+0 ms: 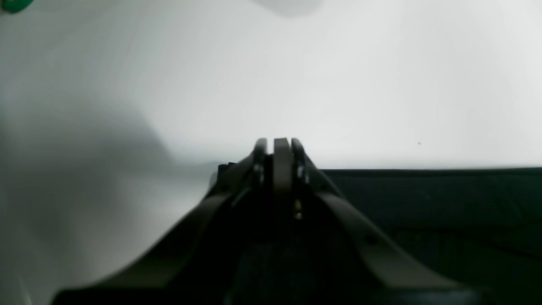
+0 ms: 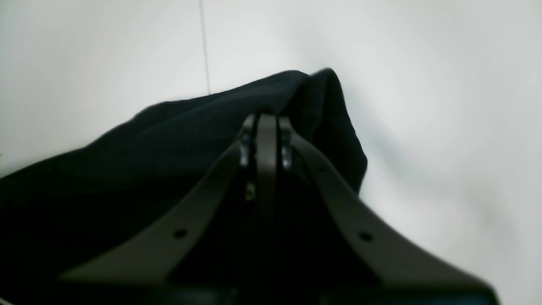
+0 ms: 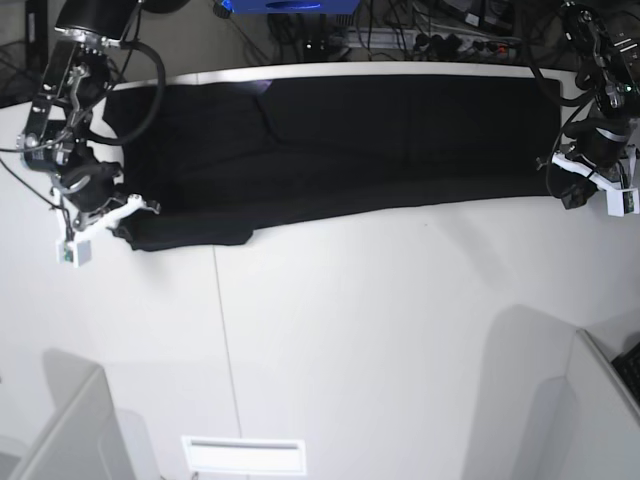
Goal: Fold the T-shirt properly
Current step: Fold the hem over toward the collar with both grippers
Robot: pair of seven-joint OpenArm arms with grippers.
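The black T-shirt [image 3: 330, 150] lies stretched in a long band across the far part of the white table [image 3: 380, 330]. In the base view my right gripper [image 3: 120, 222] is at the band's near left corner. The right wrist view shows it [image 2: 267, 120] shut on a raised bunch of the black cloth [image 2: 148, 144]. My left gripper [image 3: 563, 192] sits at the band's right end. In the left wrist view its fingers [image 1: 282, 142] are shut, the cloth's straight edge [image 1: 423, 199] runs into them from the right, and a small dark bit sticks out on their left.
Cables and a blue box [image 3: 290, 5] crowd the strip behind the table. A white slotted fitting [image 3: 242, 455] sits at the near edge, with pale panels at the near left [image 3: 60, 430] and near right [image 3: 600, 400] corners. A thin seam [image 3: 225, 330] runs down the table.
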